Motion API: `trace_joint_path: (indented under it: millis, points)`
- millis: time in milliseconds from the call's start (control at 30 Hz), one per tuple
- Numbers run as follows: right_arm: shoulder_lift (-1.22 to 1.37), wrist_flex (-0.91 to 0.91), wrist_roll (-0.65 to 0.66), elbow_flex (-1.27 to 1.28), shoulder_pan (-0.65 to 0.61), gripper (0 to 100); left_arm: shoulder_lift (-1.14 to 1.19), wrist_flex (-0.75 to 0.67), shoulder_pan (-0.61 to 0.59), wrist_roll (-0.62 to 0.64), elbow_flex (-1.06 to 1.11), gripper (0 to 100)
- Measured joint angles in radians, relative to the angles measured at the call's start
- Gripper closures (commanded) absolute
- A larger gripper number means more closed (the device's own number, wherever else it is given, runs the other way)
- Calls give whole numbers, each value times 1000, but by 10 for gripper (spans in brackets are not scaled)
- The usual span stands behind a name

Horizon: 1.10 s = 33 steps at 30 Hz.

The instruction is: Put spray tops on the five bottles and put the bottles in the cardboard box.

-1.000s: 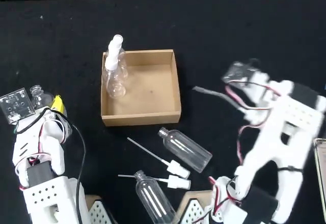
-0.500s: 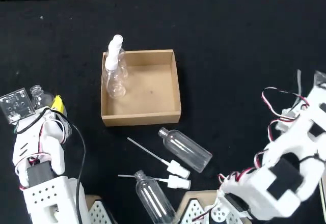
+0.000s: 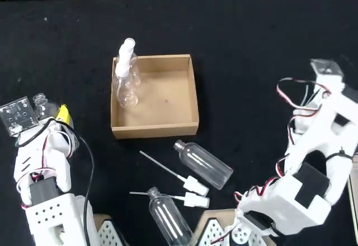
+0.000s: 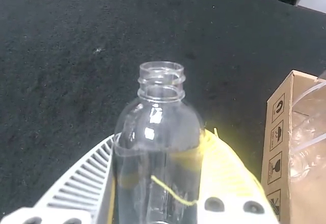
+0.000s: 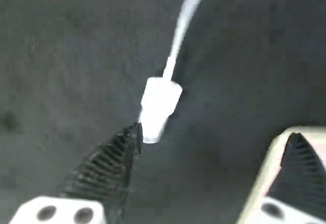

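The clear plastic bottle [image 4: 157, 132], its neck open, lies with its long axis along the ribbed fingers of the left gripper [image 4: 160, 137], neck pointing away from the wrist. This gripper is clenched on it, above the left side of the table [image 3: 251, 39], near the cardboard box [image 3: 155, 128]. The right gripper [image 5: 215, 133] is released, jaws wide apart. A white spray top [image 5: 159, 104], blurred, seems to touch one black fingertip, its thin tube pointing away.

The black table [image 3: 251, 45] carries an open cardboard box [image 3: 155, 129]. Near the box's front wall a capless bottle [image 3: 204, 164] lies on its side, a second bottle [image 3: 168, 215] farther off, with one spray top [image 3: 194, 185] and another spray top [image 3: 196, 200] between them.
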Motion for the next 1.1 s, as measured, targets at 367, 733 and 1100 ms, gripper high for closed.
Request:
trace_joint_path:
  millis: [367, 733, 1100]
  points:
    - [8, -104, 1278, 32, 54, 609, 0, 0, 0, 0, 0, 960]
    - [8, -519, 1498, 333, 51, 613, 0, 0, 0, 0, 0, 960]
    - [8, -532, 1498, 390, 18, 739, 0, 0, 0, 0, 0, 960]
